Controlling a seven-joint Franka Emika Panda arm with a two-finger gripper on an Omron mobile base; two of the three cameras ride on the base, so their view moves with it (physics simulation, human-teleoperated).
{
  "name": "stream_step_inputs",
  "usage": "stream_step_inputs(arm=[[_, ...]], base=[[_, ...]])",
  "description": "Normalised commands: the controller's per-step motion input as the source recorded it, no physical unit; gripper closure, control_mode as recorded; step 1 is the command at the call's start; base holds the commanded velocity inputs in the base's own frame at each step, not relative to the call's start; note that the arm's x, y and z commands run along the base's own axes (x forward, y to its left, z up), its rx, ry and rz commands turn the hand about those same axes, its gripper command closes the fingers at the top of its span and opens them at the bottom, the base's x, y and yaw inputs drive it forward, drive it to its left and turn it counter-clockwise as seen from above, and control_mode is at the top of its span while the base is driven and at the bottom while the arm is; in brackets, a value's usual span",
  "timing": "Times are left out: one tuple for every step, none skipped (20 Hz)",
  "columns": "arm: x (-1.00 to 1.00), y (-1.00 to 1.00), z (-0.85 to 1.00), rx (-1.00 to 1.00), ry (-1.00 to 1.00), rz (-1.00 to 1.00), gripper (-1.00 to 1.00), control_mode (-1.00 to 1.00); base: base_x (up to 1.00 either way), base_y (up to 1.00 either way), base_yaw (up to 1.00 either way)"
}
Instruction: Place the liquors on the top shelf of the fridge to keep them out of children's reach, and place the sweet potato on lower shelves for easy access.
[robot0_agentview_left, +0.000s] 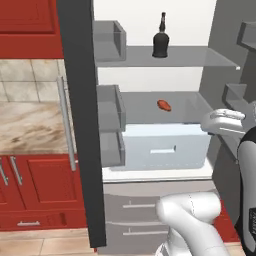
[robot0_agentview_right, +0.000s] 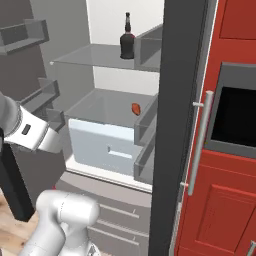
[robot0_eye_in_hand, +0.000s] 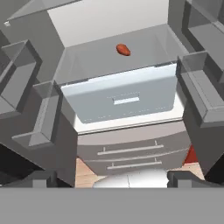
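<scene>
Left base view finds the fridge (robot0_agentview_left: 80, 125) standing open, its dark door swung toward the red cabinets (robot0_agentview_left: 30, 190), with one black bottle (robot0_agentview_left: 160, 41) upright on the top shelf (robot0_agentview_left: 210, 57) and the sweet potato (robot0_agentview_left: 164, 105) lying on the lower shelf (robot0_agentview_left: 192, 107) just above the pale blue drawer (robot0_agentview_left: 165, 145). Right base view shows the same bottle (robot0_agentview_right: 127, 42) on the glass slab and the tuber (robot0_agentview_right: 135, 109) near the shelf's right side, close to the door bins (robot0_agentview_right: 145, 125). Only one of the two liquors appears inside; the slimmer grey bottle is nowhere among the shelves, so the job looks unfinished, and the arm would need to find and fetch it. Judging from here, the risks lie in the return trip: a second bottle set down too close to the first could knock it over on the smooth glass, and a wide swing of the arm could clip the door or the bins that crowd both sides of the opening. Hand view looks down into the fridge from outside, with the sweet potato (robot0_eye_in_hand: 123, 49) well ahead; the pincer (robot0_eye_in_hand: 111, 178) sits at the bottom edge, its tips spread fully apart, holding nothing and touching nothing.
</scene>
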Motion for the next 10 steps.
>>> stream_step_inputs(arm=[[0.00,0.00,0.00,0.00,0.00,0.00,-1.00,1.00],[0.00,0.00,0.00,0.00,0.00,0.00,-1.00,1.00],[0.00,0.00,0.00,0.00,0.00,0.00,-1.00,1.00],[0.00,0.00,0.00,0.00,0.00,0.00,-1.00,1.00],[0.00,0.00,0.00,0.00,0.00,0.00,-1.00,1.00],[0.00,0.00,0.00,0.00,0.00,0.00,-1.00,1.00],[0.00,0.00,0.00,0.00,0.00,0.00,-1.00,1.00],[0.00,0.00,0.00,0.00,0.00,0.00,-1.00,1.00],[0.00,0.00,0.00,0.00,0.00,0.00,-1.00,1.00],[0.00,0.00,0.00,0.00,0.00,0.00,-1.00,1.00]], base=[[-1.00,0.00,0.23],[-1.00,0.00,0.24],[-1.00,0.08,0.27],[-1.00,0.19,0.29],[-0.96,0.30,0.31],[-0.85,0.40,0.35],[-0.70,0.54,0.38],[-0.53,0.67,0.42],[-0.41,0.76,0.44],[-0.21,0.91,0.48]])
